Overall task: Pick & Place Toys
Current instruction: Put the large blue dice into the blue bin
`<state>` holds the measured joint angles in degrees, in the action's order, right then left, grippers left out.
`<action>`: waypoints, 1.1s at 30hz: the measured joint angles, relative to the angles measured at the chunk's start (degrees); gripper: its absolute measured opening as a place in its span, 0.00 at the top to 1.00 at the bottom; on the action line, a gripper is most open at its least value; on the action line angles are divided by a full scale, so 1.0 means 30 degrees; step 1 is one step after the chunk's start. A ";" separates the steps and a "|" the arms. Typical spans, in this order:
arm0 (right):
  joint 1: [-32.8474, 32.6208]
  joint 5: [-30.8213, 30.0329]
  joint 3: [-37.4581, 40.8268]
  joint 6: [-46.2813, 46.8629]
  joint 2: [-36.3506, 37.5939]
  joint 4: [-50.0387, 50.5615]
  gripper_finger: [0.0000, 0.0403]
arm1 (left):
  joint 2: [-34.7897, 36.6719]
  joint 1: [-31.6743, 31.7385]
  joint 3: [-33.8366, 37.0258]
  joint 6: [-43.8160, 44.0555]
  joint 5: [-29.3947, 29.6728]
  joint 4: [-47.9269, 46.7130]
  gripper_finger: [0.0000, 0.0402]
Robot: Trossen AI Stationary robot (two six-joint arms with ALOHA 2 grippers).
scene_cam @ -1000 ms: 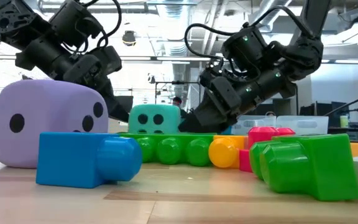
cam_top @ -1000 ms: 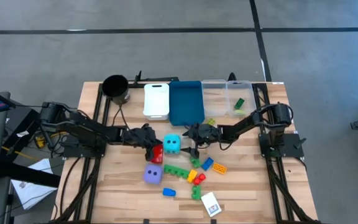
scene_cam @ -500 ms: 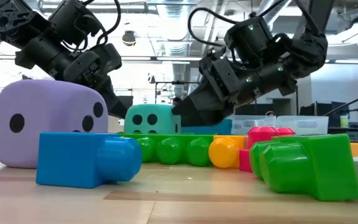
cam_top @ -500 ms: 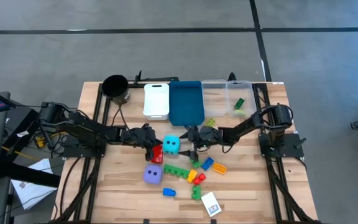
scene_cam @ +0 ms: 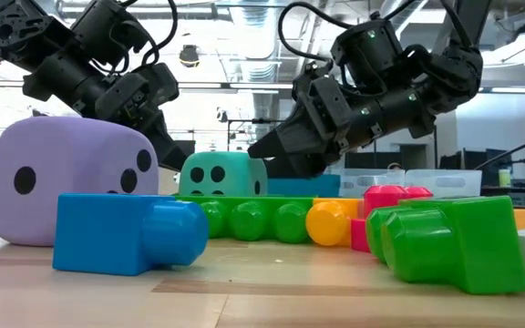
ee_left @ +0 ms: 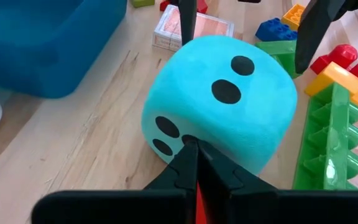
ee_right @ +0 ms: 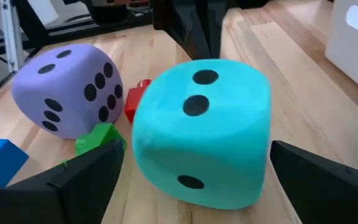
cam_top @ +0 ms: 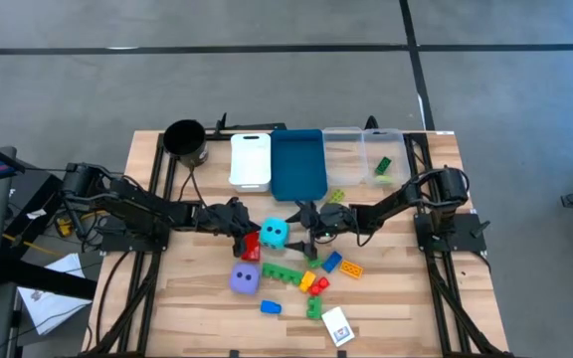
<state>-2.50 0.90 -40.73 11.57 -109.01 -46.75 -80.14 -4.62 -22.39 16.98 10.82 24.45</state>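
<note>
A cyan die (cam_top: 275,234) sits on the table's middle, also in the left wrist view (ee_left: 222,106) and the right wrist view (ee_right: 201,130). My left gripper (cam_top: 255,237) is shut at the die's left side, over a red brick (cam_top: 250,246). My right gripper (cam_top: 298,229) is open at the die's right; its fingers (ee_right: 86,180) stand on either side of the die, and I cannot tell whether they touch it. A purple die (cam_top: 245,279) rests nearer the front, beside a green brick row (cam_top: 282,270) and other bricks. My left gripper's shut fingertips (ee_left: 191,149) touch the cyan die's lower left side (ee_left: 166,140), below its two-dot face. They slant down from the table's left. The die rests on the table. A red sliver shows between the fingers farther back; I cannot tell whether they hold it.
A black cup (cam_top: 184,139), a white bin (cam_top: 250,159), a blue bin (cam_top: 298,164) and a clear bin (cam_top: 366,154) stand along the far edge. Loose bricks (cam_top: 316,283), a blue brick (cam_top: 270,307) and a card (cam_top: 336,323) lie toward the front.
My right gripper has risen a little at the cyan die, and its fingers now stand on either side of it. The die has slid a little toward the near edge.
</note>
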 joint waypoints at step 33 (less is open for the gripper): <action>-0.3789 -1.0060 -0.1664 0.0664 0.0713 0.2190 0.01 | 0.0000 0.0000 0.0000 0.0012 0.0566 -0.0124 1.00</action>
<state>-13.87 -29.28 -45.72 13.56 -106.87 -40.18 -80.14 -4.62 -22.39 17.02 12.51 24.08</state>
